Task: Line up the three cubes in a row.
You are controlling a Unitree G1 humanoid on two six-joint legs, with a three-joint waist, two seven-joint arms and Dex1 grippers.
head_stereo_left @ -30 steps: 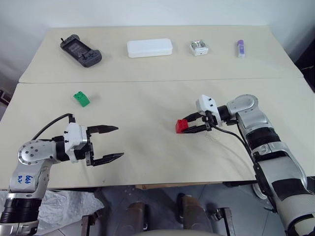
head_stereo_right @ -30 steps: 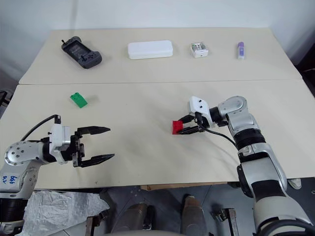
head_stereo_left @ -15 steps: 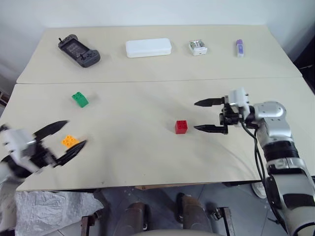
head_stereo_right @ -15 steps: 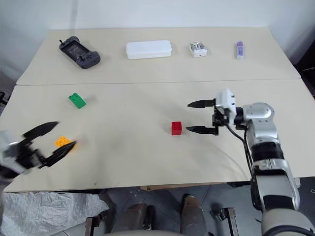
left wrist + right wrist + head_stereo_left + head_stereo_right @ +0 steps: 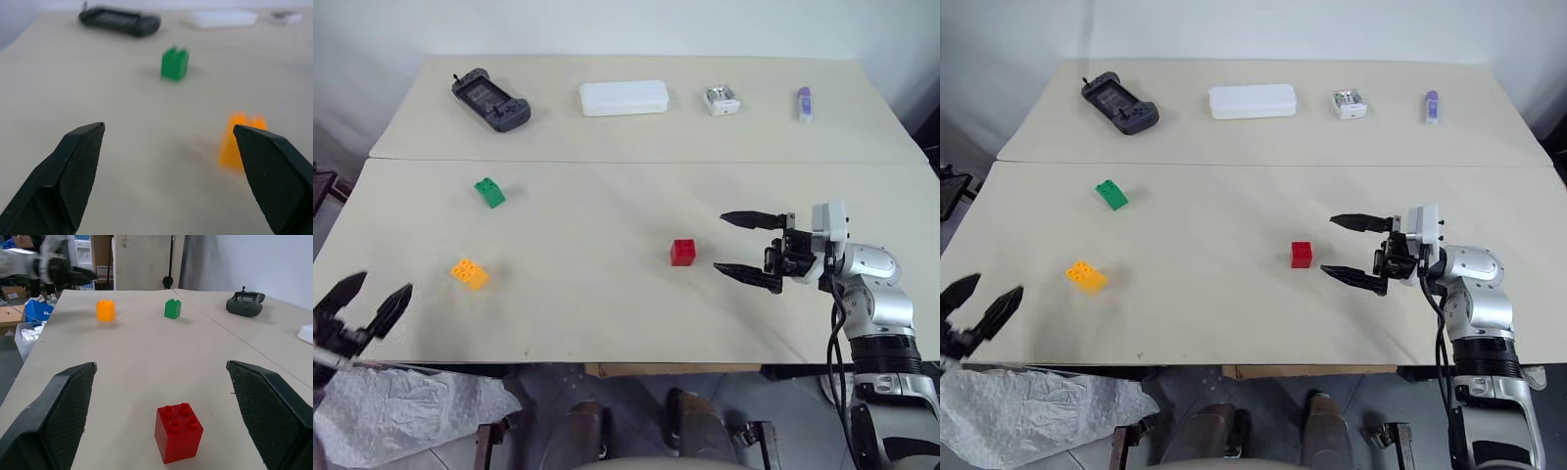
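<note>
Left eye view: left pincer [image 5: 374, 299] open at table [image 5: 607, 313] edge.

Glossy plastic cubes [image 5: 178, 431], matt table [image 5: 607, 304]

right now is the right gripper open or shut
Open. The right gripper has its two black fingers spread wide apart with nothing between them, and the red cube sits free on the table beside it.

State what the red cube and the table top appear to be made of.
Red cube: likely moulded plastic, smooth and slightly glossy, with crisp round studs on its top and faint highlights on its faces. Table top: a matte beige sheet, perhaps laminate or board; it shows no grain or reflections, so the material stays uncertain.
</note>
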